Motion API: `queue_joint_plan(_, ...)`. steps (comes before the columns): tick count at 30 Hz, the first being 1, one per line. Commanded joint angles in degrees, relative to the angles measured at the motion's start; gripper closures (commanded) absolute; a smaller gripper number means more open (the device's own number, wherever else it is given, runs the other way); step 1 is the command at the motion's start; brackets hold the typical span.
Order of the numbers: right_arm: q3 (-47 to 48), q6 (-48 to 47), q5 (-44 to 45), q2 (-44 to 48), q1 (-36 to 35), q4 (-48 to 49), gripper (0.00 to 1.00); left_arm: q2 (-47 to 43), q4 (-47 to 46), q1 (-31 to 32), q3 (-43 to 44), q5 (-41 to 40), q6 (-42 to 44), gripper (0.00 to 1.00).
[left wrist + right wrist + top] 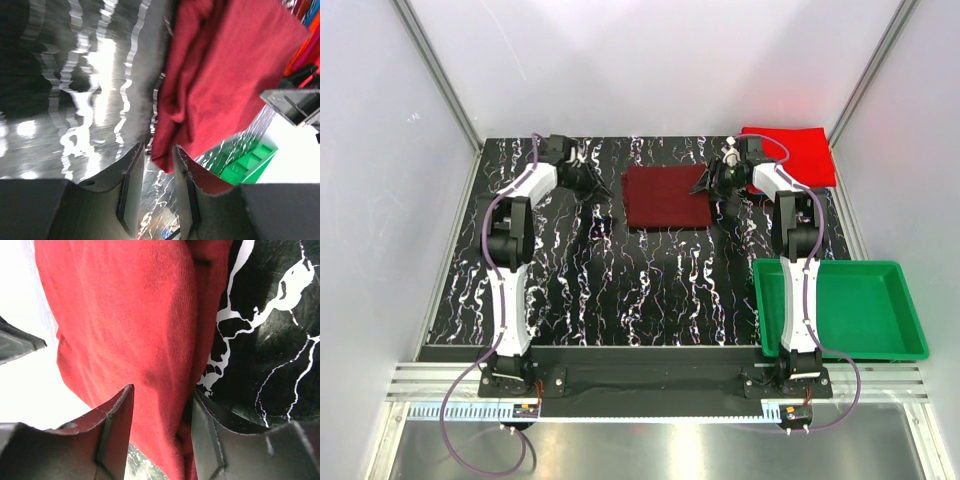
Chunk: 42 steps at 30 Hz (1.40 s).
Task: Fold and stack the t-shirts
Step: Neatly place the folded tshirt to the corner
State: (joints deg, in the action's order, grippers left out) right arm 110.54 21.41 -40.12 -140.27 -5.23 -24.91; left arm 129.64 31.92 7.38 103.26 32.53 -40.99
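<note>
The table (pixel 650 280) fills the middle of the top view, and a green tray (pixel 860 310) is set at lower right. The maroon shirt (pixel 665 197) is laid folded at upper centre, its long axis running left to right, with a wide strip of table seen between it and the tray. The red shirt (pixel 795 150) is laid at the upper right corner. The left gripper (pixel 157 155) is held apart at the corner of the maroon shirt. The right gripper (pixel 162 400) is held apart, with the opposite edge of this shirt between its fingers.

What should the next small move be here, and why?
Probably close both on the folded dark maroon cloth t-shirt: the left gripper and right gripper are open at its opposite edges, with cloth at or between the jaws.
</note>
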Motion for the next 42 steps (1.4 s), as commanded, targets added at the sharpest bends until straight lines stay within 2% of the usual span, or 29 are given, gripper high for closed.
queue_joint_plan(1, -0.1, 0.0, 0.3, -1.4, -0.6, -1.5, 0.48, -0.2, -2.7, 1.3, 1.2, 2.5, -0.8, 0.67)
queue_joint_plan(3, -0.8, 0.7, 0.3, -1.5, -0.7, -0.8, 0.48, -0.8, -2.5, 1.3, 0.9, 1.9, -0.5, 0.67)
queue_joint_plan(6, -0.5, 0.7, 2.0, -1.9, -1.3, -0.8, 0.55, -1.4, -1.7, 1.3, 0.8, 1.3, 0.2, 0.67)
queue_joint_plan(10, 1.0, 1.2, 4.2, -1.0, -1.3, -2.5, 0.85, -2.5, 0.1, 1.2, 0.1, 0.3, 2.1, 0.67)
queue_joint_plan(11, 2.0, 0.2, 5.3, -0.6, -1.3, -3.8, 0.97, -3.1, 1.0, 1.1, -0.2, 0.0, 3.1, 0.67)
queue_joint_plan(12, 4.9, -0.4, 6.4, 0.2, -1.3, -5.4, 1.00, -3.6, 1.6, 1.1, -0.3, -0.4, 3.8, 0.67)
queue_joint_plan(16, 12.8, -3.7, 11.2, 1.6, -1.1, -15.9, 1.00, -6.3, 2.9, 0.5, -2.4, -2.6, 6.4, 0.67)
queue_joint_plan(22, 17.8, -9.0, 19.5, 2.3, -0.9, -24.0, 1.00, -9.4, 1.6, 0.4, -7.3, -2.7, 7.1, 0.68)
queue_joint_plan(34, 26.2, -18.6, 30.7, 6.3, 1.5, -29.1, 1.00, -13.4, -1.4, 0.6, -14.8, -0.6, 6.4, 0.69)
queue_joint_plan(42, 32.8, -21.1, 27.7, 8.5, 3.5, -31.3, 1.00, -14.0, -1.2, 1.4, -15.1, -0.6, 6.7, 0.69)
